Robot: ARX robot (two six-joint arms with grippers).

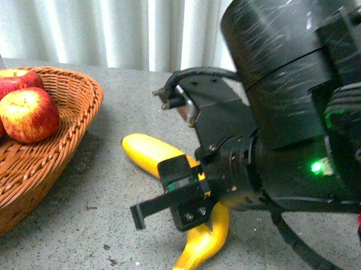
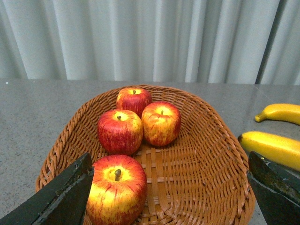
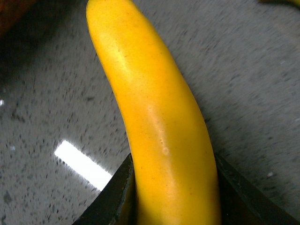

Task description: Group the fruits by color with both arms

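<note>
Several red-and-yellow apples lie in a wicker basket [image 2: 220, 136]; the nearest apple [image 2: 117, 190] sits beside one finger of my open, empty left gripper [image 2: 171, 187], which hovers over the basket's near end. In the front view, three apples [image 1: 29, 114] show in the basket [image 1: 74, 139], and the left gripper is out of view. My right gripper [image 1: 175, 200] is shut on a yellow banana [image 3: 150, 103] low over the grey table. Two bananas lie there, one further back [image 1: 147, 156] and one nearer [image 1: 203, 246]. I cannot tell in the front view which one is held.
The grey speckled table [image 1: 98, 228] ends at a white curtain [image 1: 102, 16]. The bulky black right arm [image 1: 285, 74] fills the right side of the front view. Both bananas also show right of the basket in the left wrist view [image 2: 274, 147].
</note>
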